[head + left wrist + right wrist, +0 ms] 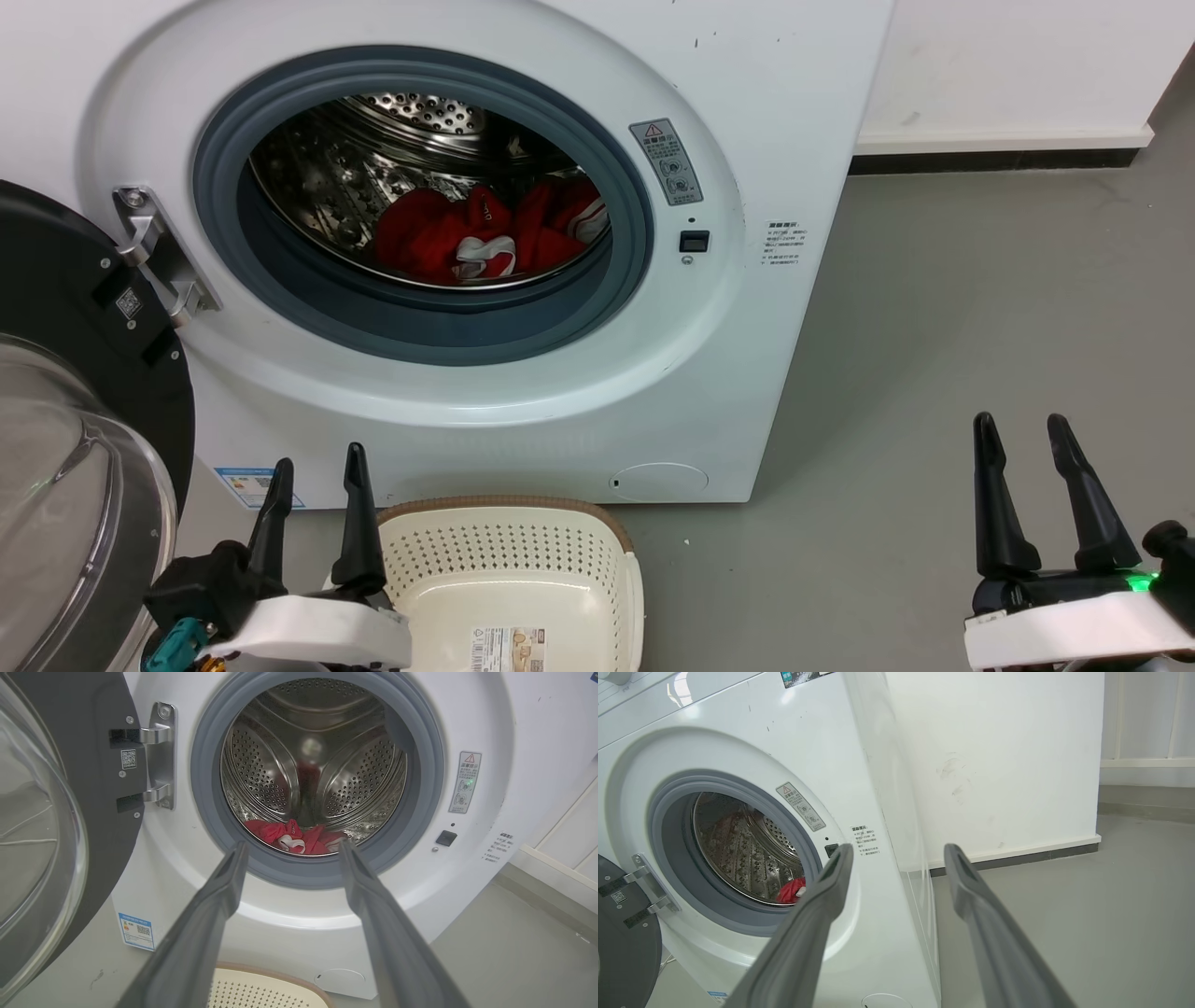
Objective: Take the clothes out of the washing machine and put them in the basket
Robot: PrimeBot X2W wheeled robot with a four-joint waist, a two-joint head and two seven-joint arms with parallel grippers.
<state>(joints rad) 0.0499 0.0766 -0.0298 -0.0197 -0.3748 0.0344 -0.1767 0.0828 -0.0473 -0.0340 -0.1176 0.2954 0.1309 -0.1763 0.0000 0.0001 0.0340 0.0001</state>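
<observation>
Clothes (439, 233) aren't in my grip: L gripper (318, 457) lower left & R gripper (1019, 420) lower right both spread, empty. Beside L gripper, basket (504, 505) sits btm centre. Red heap lies in washing machine (747, 373) drum (355, 177), upper centre, door (56, 280) open at left edge.

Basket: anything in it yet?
Empty where visible: the basket shows bare bottom and label; the clothes lie in the drum.

Basket (509, 551) cut off by bottom edge, door (65, 271) cropped at left, clothes (429, 233) partly behind grey ring (420, 327), warning sticker (665, 161) unreadable
</observation>
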